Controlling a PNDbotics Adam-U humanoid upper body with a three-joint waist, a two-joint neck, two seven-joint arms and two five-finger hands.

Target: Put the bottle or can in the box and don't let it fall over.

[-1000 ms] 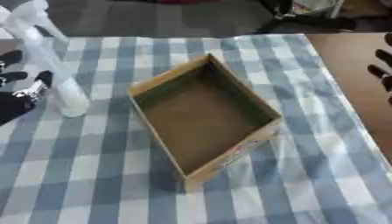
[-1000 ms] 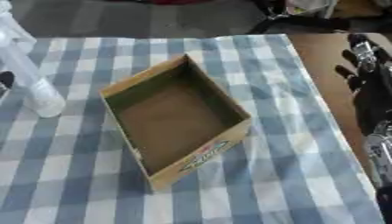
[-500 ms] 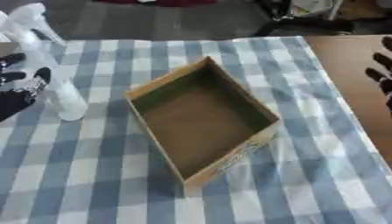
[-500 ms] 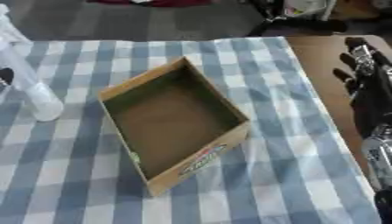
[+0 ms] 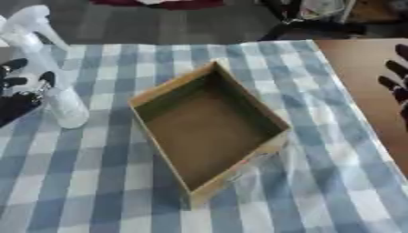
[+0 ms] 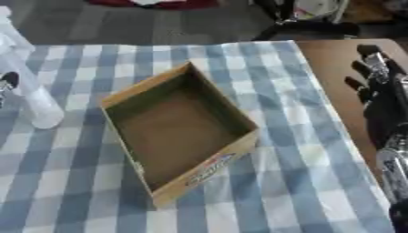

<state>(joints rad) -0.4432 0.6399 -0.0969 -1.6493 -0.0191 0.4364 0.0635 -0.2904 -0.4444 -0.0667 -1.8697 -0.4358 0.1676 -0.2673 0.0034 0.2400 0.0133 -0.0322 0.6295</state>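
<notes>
A clear spray bottle (image 5: pixel 57 86) with a white trigger head stands upright on the checked cloth at the left. My left hand (image 5: pixel 17 98) is just left of it, fingers spread and relaxed, one finger close to the bottle's side; whether it touches I cannot tell. An open cardboard box (image 5: pixel 171 84) lies in the middle, turned diagonally and empty, with a printed label on its near side wall (image 6: pixel 211 166). My right hand (image 6: pixel 381 98) rests open at the right edge, fingers up, well away from the box.
The blue-and-white checked cloth (image 5: pixel 95 182) covers most of the table. Bare brown tabletop (image 5: pixel 359 77) shows along the right. Beyond the far edge there are dark floor and black furniture legs (image 5: pixel 311 25).
A finger of my left hand has edged right towards the bottle. The bottle, box and right hand keep their places; the picture has shifted slightly.
</notes>
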